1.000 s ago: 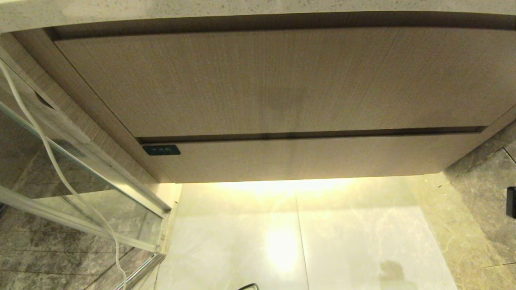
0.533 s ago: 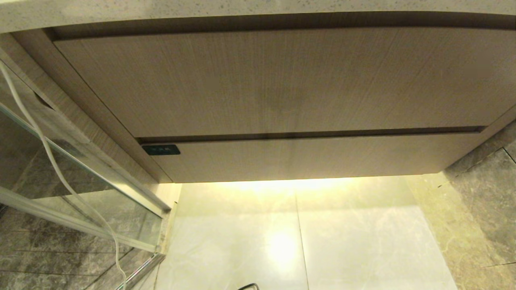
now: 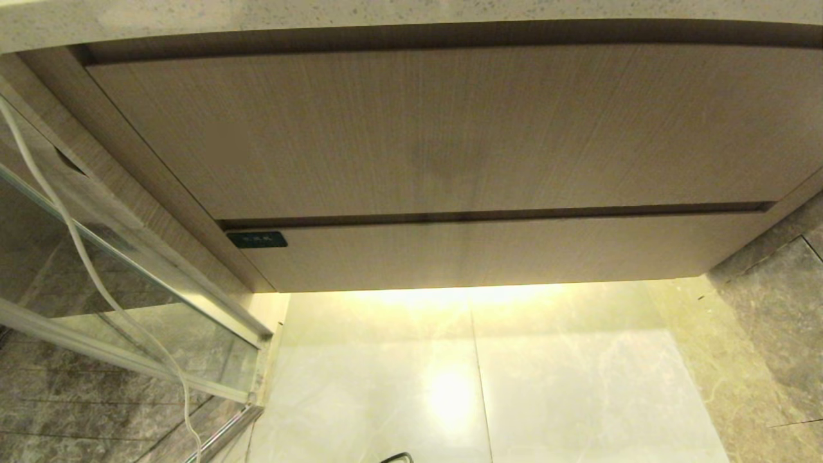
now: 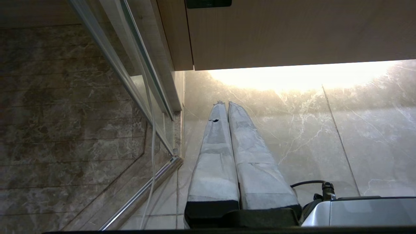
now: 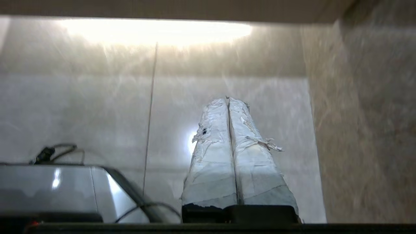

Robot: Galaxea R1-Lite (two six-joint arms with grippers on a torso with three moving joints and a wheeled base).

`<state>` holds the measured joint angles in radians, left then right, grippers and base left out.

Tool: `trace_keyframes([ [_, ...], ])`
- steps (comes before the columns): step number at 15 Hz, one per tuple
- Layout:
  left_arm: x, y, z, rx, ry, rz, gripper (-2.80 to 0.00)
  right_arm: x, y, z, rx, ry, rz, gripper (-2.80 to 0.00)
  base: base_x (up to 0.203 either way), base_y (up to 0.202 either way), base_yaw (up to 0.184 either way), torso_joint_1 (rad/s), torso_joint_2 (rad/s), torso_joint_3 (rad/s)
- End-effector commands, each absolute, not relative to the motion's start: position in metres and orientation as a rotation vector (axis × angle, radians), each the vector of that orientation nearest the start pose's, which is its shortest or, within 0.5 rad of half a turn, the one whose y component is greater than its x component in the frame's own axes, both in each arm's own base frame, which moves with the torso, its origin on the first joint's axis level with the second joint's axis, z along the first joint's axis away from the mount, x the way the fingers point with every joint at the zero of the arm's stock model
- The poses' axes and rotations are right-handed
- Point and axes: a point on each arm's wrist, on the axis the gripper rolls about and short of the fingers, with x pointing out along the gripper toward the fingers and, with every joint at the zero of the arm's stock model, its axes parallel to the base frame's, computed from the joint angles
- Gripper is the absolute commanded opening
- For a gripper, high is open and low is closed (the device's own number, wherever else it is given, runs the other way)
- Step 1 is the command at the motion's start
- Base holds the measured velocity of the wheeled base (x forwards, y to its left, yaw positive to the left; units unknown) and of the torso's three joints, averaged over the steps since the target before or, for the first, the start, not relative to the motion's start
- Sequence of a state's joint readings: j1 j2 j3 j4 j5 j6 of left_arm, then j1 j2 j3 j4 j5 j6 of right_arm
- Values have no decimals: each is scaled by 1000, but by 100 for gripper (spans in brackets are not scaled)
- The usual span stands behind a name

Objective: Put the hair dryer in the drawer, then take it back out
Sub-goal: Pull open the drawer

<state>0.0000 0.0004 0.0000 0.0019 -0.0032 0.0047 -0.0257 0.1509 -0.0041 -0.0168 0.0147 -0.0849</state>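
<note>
Our right gripper (image 5: 228, 99) hangs low over the pale marble floor (image 3: 578, 386), its two taped fingers (image 5: 211, 156) pressed flat against each other with nothing between them. Our left gripper (image 4: 224, 103) is parked the same way, fingers (image 4: 250, 146) together and empty, pointing toward the bright strip of light under the cabinet. Neither arm reaches into the head view.

Just beyond the left gripper, in its wrist view, we see the lower left corner of the drawer (image 3: 488, 251), with the small black label (image 3: 257, 240) at that end of its low front. From the head view the drawer is pushed in, its front flush below the taller wood-grain panel (image 3: 437, 128), which sits under the speckled stone countertop (image 3: 386, 13).

We cannot see the hair dryer in any view, so we cannot tell where it lies.

To the left of the cabinet stands a glass partition (image 3: 96, 270) with a metal frame, and a thin white cord (image 3: 83, 257) hangs down along it toward the dark tiled floor (image 3: 64, 411).
</note>
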Motion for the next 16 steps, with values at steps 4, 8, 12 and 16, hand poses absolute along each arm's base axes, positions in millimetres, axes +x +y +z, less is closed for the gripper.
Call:
trace_keyframes([
  [4, -23, 0, 75, 5, 5, -3, -280, -24, 0, 74, -65, 26, 20, -280, 0, 0, 0, 0, 0, 0],
  [8, -23, 0, 75, 5, 4, -3, -280, -23, 0, 76, -28, -4, 11, -280, 0, 0, 0, 0, 0, 0],
  [12, -23, 0, 75, 5, 6, -3, -280, -23, 0, 75, -28, -2, 11, -280, 0, 0, 0, 0, 0, 0],
  [16, -23, 0, 75, 5, 4, -3, -280, -25, 0, 78, -52, 20, 11, -280, 0, 0, 0, 0, 0, 0],
])
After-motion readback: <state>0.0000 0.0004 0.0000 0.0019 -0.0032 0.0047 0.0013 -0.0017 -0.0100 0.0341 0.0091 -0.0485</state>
